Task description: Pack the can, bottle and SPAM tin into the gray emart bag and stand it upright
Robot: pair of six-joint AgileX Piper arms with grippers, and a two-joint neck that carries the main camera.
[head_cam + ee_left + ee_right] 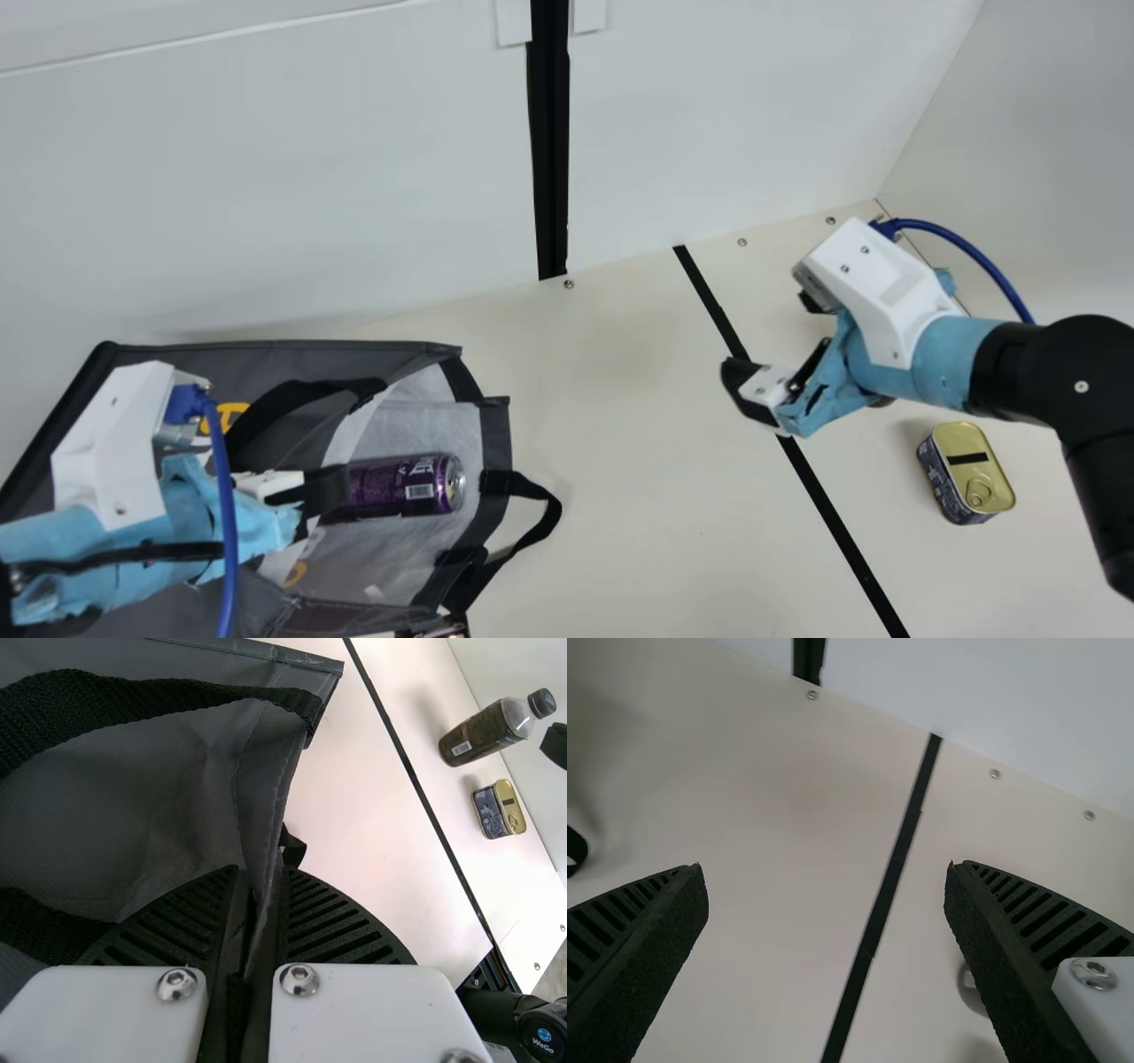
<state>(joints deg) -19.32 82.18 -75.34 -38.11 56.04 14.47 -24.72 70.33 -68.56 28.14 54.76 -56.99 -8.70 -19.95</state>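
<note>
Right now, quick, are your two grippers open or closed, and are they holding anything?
Left gripper: closed, pinching an edge of the gray bag.
Right gripper: open, holding nothing.

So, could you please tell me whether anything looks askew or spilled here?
The gray emart bag lies on its side instead of upright, with the purple can lying inside near its open mouth; that looks askew, though it may suit loading. I see no spill.

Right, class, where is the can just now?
At the main view's left, the purple can lies on its side inside the gray bag, beside the left gripper.
</note>
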